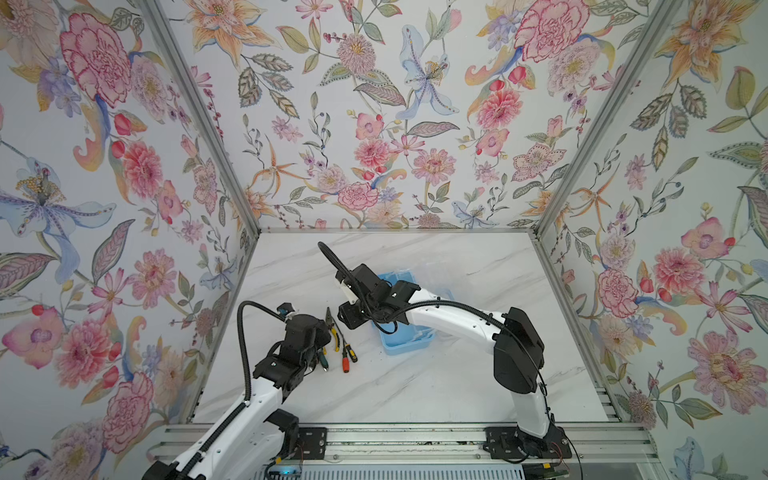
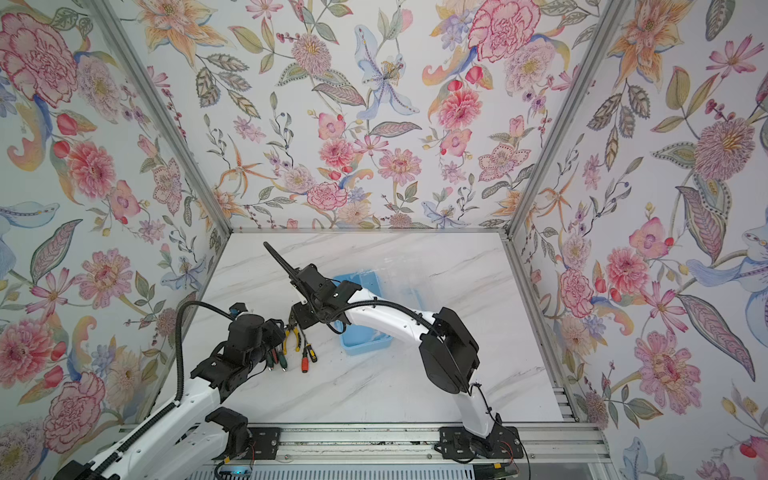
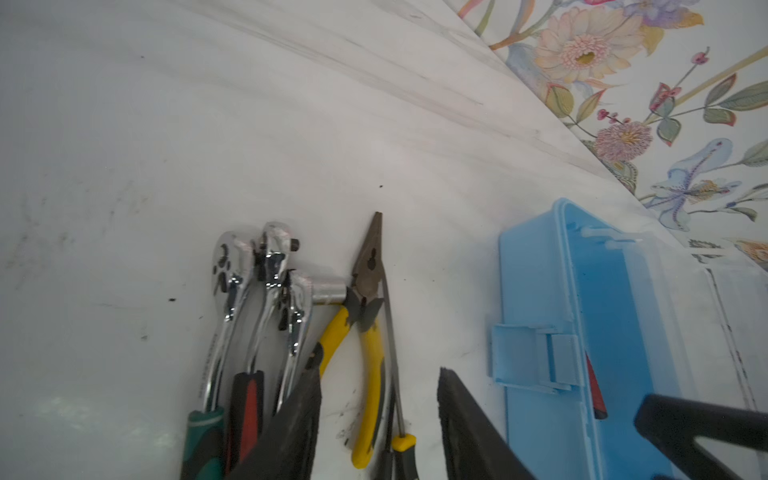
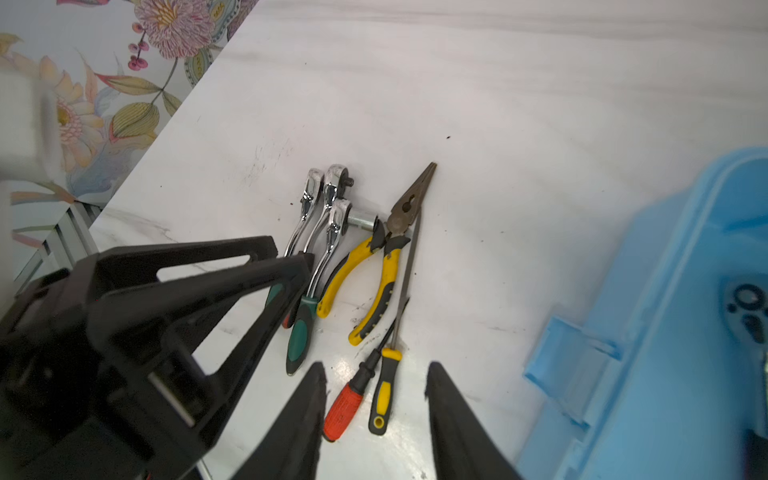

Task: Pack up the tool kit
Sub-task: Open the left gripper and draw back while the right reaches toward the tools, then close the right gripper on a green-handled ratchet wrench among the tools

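— While both arms hang over the loose tools, which one is set for the next pick?

— To my eye the right gripper (image 4: 376, 368); it reaches across the middle, its jaws apart and empty, with the handles of the orange screwdriver (image 4: 343, 409) and the black-and-yellow screwdriver (image 4: 384, 395) lying between them; the fingers (image 4: 305, 415) touch neither that I can see.

— And the long axis?

— Every tool lies parallel on the marble table (image 1: 415, 386), heads away from the robot, handles toward it; the jaws sit across that axis, so a squeeze would take a handle by its width; that is what the move turns on.

— What of the left gripper (image 3: 380, 374)?

— Parted too, holding nothing; it hovers over the handles of the ratchets (image 3: 266, 282) and the pliers (image 3: 365, 307), on the side of the row away from the box; one finger hides the ratchet grips, so I cannot tell whether it touches them.

— Where is the tool kit (image 1: 405, 345) itself?

— Open on the table, just right of the row in both top views, its long side roughly parallel to the tools; its clear lid (image 3: 715, 316) is thrown back on the side away from them; a chrome piece (image 4: 748, 307) lies inside. The screwdrivers are the tools nearest it, near but not touching; so I judge the carry short and sideways, across the tool axis.
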{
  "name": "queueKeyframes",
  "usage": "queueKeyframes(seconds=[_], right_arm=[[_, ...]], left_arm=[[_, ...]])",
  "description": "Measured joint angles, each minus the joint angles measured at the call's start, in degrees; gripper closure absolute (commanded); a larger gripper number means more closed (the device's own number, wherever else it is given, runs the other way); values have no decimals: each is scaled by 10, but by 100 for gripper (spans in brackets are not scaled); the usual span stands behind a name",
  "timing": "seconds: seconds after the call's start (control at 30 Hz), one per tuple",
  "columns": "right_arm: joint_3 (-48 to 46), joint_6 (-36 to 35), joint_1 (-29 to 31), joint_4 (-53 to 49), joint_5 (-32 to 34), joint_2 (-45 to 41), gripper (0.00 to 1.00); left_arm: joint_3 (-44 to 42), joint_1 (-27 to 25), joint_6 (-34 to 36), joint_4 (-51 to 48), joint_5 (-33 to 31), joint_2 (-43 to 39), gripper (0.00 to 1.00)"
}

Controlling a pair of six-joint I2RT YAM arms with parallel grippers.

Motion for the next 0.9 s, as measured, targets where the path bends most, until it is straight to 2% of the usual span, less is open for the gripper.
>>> queueKeyframes(seconds=[0.17,0.27,0.4,0.7,0.9], right_arm=[[34,1,16,-2,-46,59,57],[59,1,19,-3,-73,89,57],[102,5,21,-2,-99,127,59],[204,14,21,-3,-125,204,71],[250,14,21,-12,-128,254,69]], left_arm=[[-31,64,-2,-48,-1,-30,50],[-47,82,-4,-51,7,-68,47],[-80,88,-14,-50,20,-131,46],[-104,89,-50,-101,13,-296,47],[-104,90,-56,-120,9,-304,48]])
